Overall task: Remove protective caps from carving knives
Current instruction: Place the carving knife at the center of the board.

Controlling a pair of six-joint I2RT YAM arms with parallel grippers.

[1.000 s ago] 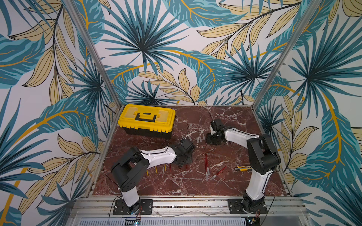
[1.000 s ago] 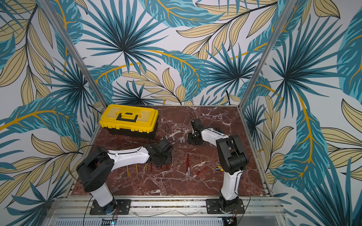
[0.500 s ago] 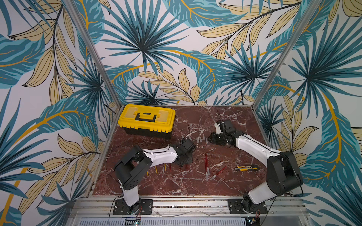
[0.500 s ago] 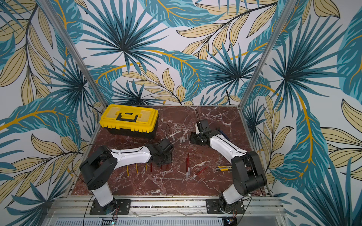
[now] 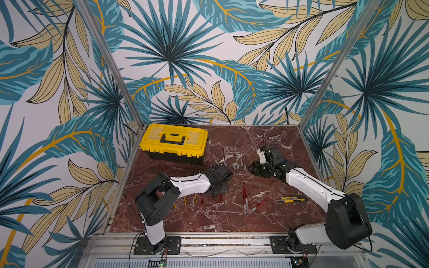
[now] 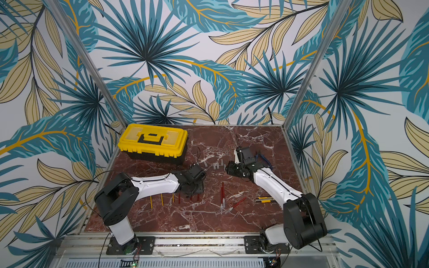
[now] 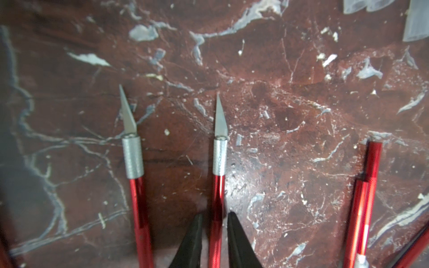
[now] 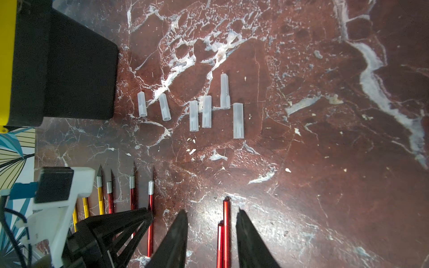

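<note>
the left gripper [image 7: 214, 215] stands slightly parted either side of a bare-bladed red knife [image 7: 219, 160] lying in the row, so this looks like setting it down. the right gripper [image 8: 211, 213] is open and empty near the loose caps [image 8: 193, 116]. next: fetch one of three still-capped knives [image 5: 244, 196]; two lie touching, so one must be singled out. toolbox [image 5: 173, 142] and utility knife [image 5: 290, 199] lie out of the way

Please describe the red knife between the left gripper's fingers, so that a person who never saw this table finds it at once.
In front of the yellow toolbox, knives lie in a row on the marble table. It is the red one at the row's end toward the right arm. Unlike its red neighbour, it lies between the left gripper's open fingers.
</note>
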